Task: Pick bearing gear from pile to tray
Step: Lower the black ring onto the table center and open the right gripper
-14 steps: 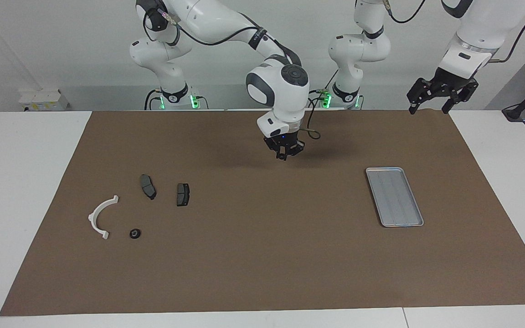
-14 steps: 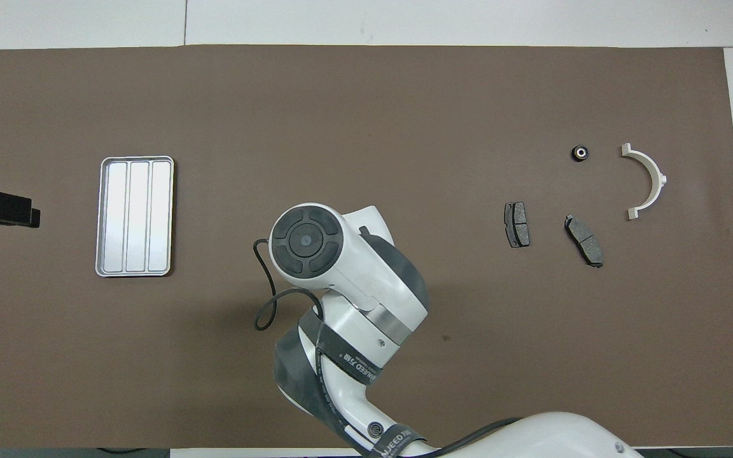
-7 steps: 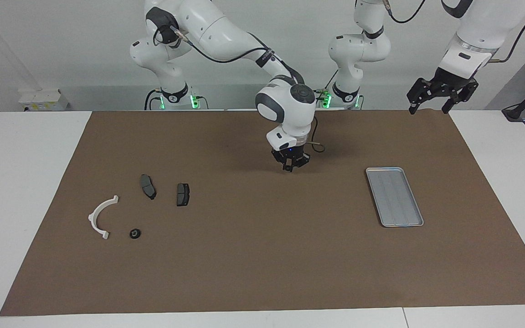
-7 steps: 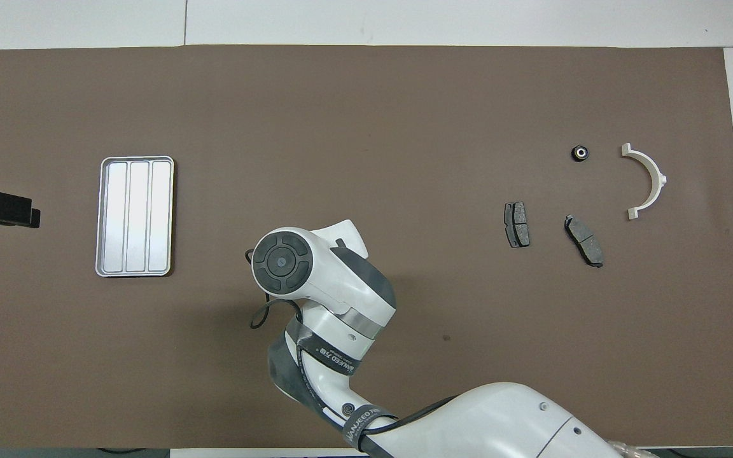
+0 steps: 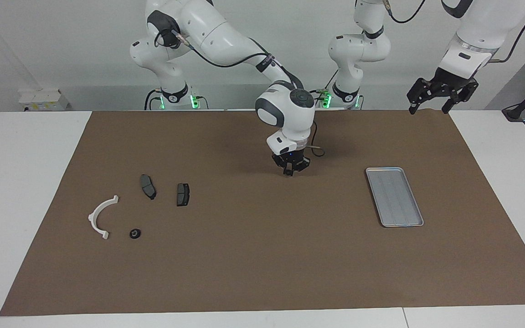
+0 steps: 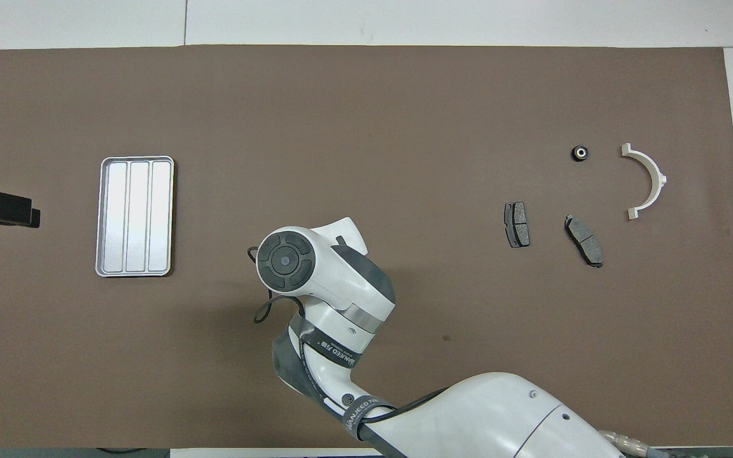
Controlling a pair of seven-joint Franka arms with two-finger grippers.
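The small black round bearing gear (image 5: 135, 233) with a pale centre lies on the brown mat (image 5: 262, 255) at the right arm's end of the desk (image 5: 25, 182), just beside one end of the white curved plastic arc (image 5: 100, 217). It is squat and ring-shaped, with a dark rim around a light bore, as the overhead view shows. The arc is a smooth half-ring with small square lugs at both ends. Nearer to the robots lie two dark grey brake pads (image 5: 148, 186), flat and matt, each with a centre groove; the second pad (image 5: 182, 194) sits toward the middle of the mat, apart from the first. These four loose parts form the pile, and none touches another.

The flat rectangular silver-grey metal tray (image 5: 395, 196) with rounded corners and a low raised rim lies at the left arm's end of the mat, well apart from the pile. Its floor is pressed into three long panels with a dull sheen.

The right gripper (image 5: 289, 171) hangs low over the bare middle of the mat, between the pile and the tray, pointing straight down. Its fingers are slightly apart; whether a small part is pinched between them cannot be told. Compared with one second earlier, this gripper has moved toward the tray and dropped closer to the mat.

The left gripper (image 5: 428, 108) waits raised over the mat's edge nearest its own base, fingers spread apart and holding nothing. It has not moved, and the pile and the tray lie as before.
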